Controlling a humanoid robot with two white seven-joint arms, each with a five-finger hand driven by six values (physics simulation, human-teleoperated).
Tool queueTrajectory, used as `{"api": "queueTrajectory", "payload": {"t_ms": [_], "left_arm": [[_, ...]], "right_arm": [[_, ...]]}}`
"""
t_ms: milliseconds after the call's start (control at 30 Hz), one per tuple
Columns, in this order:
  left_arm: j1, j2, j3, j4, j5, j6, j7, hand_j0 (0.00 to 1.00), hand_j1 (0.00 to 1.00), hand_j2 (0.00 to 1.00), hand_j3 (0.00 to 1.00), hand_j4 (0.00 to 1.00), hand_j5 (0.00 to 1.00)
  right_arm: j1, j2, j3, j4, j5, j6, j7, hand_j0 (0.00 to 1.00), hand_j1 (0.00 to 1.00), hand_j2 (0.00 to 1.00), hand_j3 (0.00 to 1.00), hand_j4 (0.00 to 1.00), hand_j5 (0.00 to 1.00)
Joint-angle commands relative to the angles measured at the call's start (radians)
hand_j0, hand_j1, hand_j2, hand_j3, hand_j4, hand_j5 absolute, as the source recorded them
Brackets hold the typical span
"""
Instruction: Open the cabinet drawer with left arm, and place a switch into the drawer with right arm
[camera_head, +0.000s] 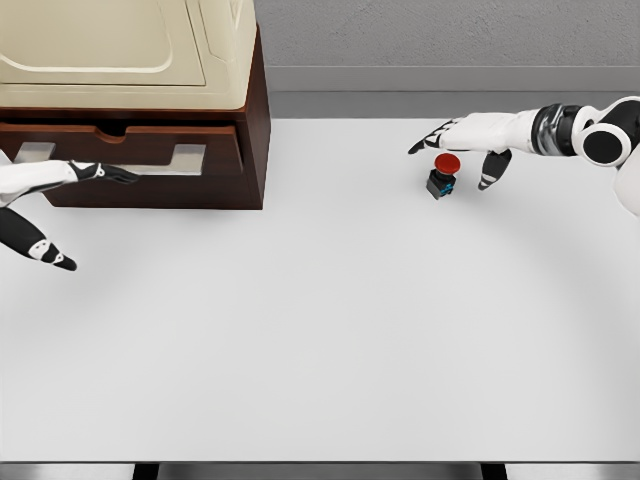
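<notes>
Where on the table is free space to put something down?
The table is bare in front, and between the cabinet and the switch. It is crowded at the drawer by the left robot hand, and around the switch under the right robot hand.

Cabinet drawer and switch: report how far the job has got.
Done: nothing clearly; the drawer looks barely open, if at all. In hand: the left hand reaches to the drawer's metal handle; the right hand, fingers spread, hovers above the red-button switch on the white table. Left: pulling the drawer open, grasping the switch, placing it inside.
</notes>
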Motion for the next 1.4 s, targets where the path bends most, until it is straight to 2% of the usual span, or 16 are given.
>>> {"api": "queueTrajectory", "payload": {"t_ms": [0, 267, 333, 433, 533, 667, 767, 833, 1067, 1367], "left_arm": [[0.0, 0.011, -0.001, 0.0, 0.003, -0.017, 0.0, 1.0, 1.0, 1.0, 1.0, 1.0, 1.0], [0.025, 0.047, -0.01, -0.019, 0.004, -0.067, 0.0, 1.0, 1.0, 1.0, 1.0, 1.0, 1.0], [0.025, 0.076, -0.01, -0.02, 0.03, -0.093, 0.0, 1.0, 1.0, 1.0, 1.0, 1.0, 1.0], [0.025, 0.142, -0.009, -0.02, 0.122, -0.156, 0.0, 1.0, 1.0, 1.0, 1.0, 1.0, 1.0], [0.025, 0.148, 0.004, -0.01, 0.124, -0.158, 0.0, 1.0, 1.0, 1.0, 1.0, 1.0, 1.0], [0.018, 0.134, 0.024, 0.05, 0.116, -0.149, 0.0, 1.0, 1.0, 1.0, 1.0, 1.0, 1.0], [-0.005, 0.005, 0.024, 0.099, 0.032, -0.12, 0.0, 1.0, 1.0, 1.0, 1.0, 1.0, 1.0], [-0.012, -0.018, 0.024, 0.101, 0.007, -0.112, 0.0, 1.0, 1.0, 1.0, 1.0, 1.0, 1.0], [-0.011, -0.036, 0.024, 0.145, -0.003, -0.109, 0.0, 1.0, 1.0, 1.0, 1.0, 1.0, 1.0], [-0.009, -0.036, 0.02, 0.153, -0.009, -0.109, 0.0, 1.0, 1.0, 1.0, 1.0, 1.0, 1.0]], "right_arm": [[0.0, -0.001, -0.002, 0.0, -0.005, 0.003, 0.0, 1.0, 1.0, 1.0, 1.0, 1.0, 1.0], [0.002, -0.001, -0.003, 0.0, -0.005, 0.003, 0.0, 1.0, 1.0, 1.0, 1.0, 1.0, 1.0], [0.002, -0.001, -0.002, 0.0, -0.005, 0.003, 0.0, 1.0, 1.0, 1.0, 1.0, 1.0, 1.0], [0.003, -0.001, -0.002, -0.002, -0.005, 0.003, 0.0, 1.0, 1.0, 1.0, 1.0, 1.0, 1.0], [0.002, -0.001, -0.002, -0.002, -0.005, 0.003, 0.0, 1.0, 1.0, 1.0, 1.0, 1.0, 1.0], [0.002, -0.001, -0.002, -0.002, -0.005, 0.003, 0.0, 1.0, 1.0, 1.0, 1.0, 1.0, 1.0], [0.0, -0.001, -0.002, -0.002, -0.005, 0.003, 0.0, 1.0, 1.0, 1.0, 1.0, 1.0, 1.0], [0.0, -0.001, -0.003, -0.002, -0.005, 0.003, 0.0, 1.0, 1.0, 1.0, 1.0, 1.0, 1.0], [0.0, -0.004, -0.007, -0.008, -0.006, 0.003, 0.0, 1.0, 1.0, 1.0, 1.0, 1.0, 1.0], [0.0, -0.003, -0.01, -0.009, -0.008, 0.003, 0.0, 1.0, 1.0, 1.0, 1.0, 1.0, 1.0]]}}
